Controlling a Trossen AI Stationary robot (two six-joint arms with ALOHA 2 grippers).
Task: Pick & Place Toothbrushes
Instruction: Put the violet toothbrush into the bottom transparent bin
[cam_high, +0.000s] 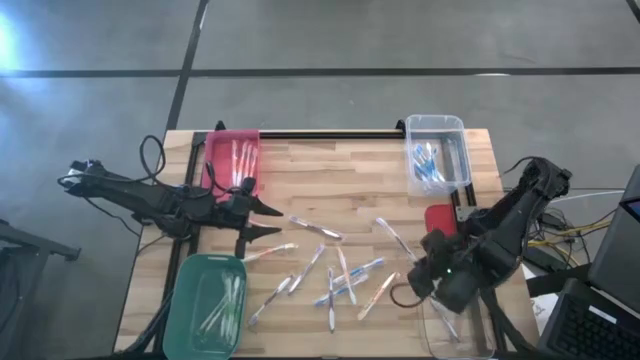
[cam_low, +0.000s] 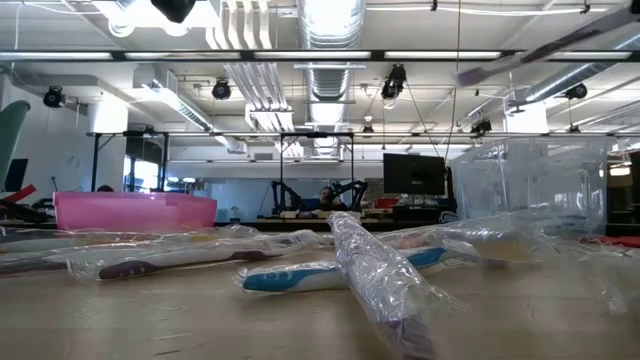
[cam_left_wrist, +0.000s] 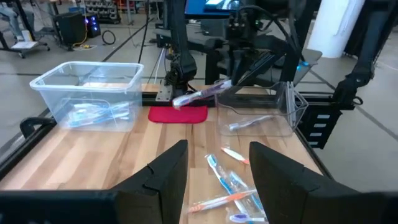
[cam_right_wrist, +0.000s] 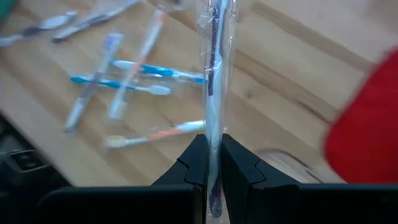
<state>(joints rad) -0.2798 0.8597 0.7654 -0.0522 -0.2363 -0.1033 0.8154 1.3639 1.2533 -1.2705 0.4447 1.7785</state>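
Pinching a clear-wrapped white toothbrush (cam_right_wrist: 213, 93), the right gripper (cam_right_wrist: 212, 163) should clear the clear plastic bin's (cam_left_wrist: 287, 111) rim before releasing, I'd say.

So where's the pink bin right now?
In the high view the pink bin sits at the table's far left corner, just beyond the left hand, holding a few toothbrushes.

An open robotics lab or workshop: exposed ceiling ducts (cam_low: 325, 25), strip lights, a monitor (cam_low: 413, 173) on far desks, polished concrete floor (cam_high: 330, 100) around the wooden bench (cam_high: 350, 190).
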